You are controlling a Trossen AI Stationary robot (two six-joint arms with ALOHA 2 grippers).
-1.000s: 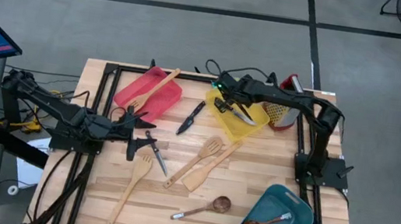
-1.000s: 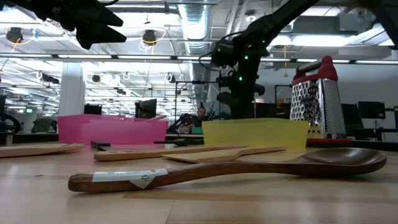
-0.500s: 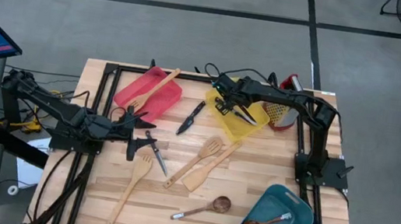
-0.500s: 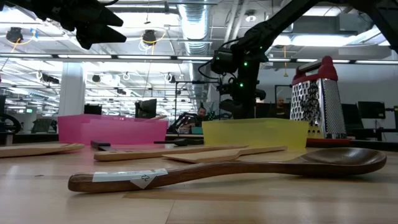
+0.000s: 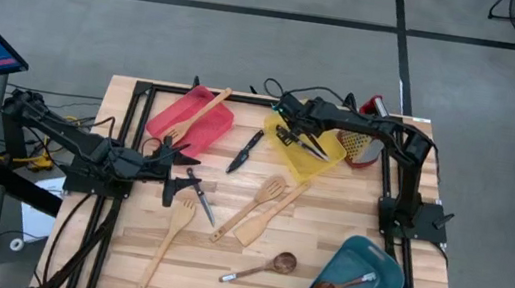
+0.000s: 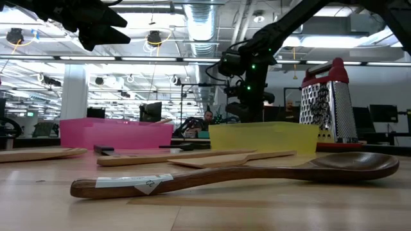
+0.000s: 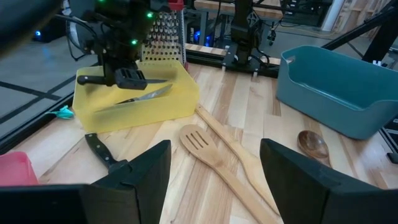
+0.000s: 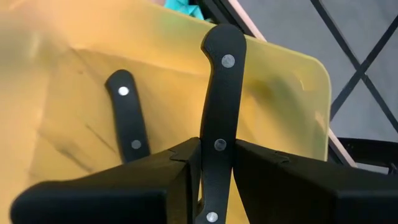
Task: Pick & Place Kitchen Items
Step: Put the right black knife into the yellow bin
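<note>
The right end effector [image 8: 214, 163] hangs over the yellow tray [image 5: 324, 161] near the worktop's far edge, its fingers clamped on the black handle of a knife [image 8: 219, 118]. A second knife [image 8: 127, 121] already lies in the tray beneath it. The step in hand looks like a drop-off, so the job is to release cleanly rather than fling.

To do it well, I would lower the held knife until its blade sits inside the tray walls and roughly alongside the one lying there, then part the fingers slowly (a knife let go from height may bounce or tip over the low rim). Keeping clear of the box grater [image 5: 365, 139], which stands just beside the tray toward the far right corner, matters on the way out.

The left end effector [image 7: 211, 171] waits near the worktop's left edge with its fingers spread wide and nothing between them. Another knife [image 5: 245, 150] lies on the worktop between the red tray [image 5: 172, 122] and the yellow one, with wooden turners [image 5: 264, 206] near the middle still to be sorted.
</note>
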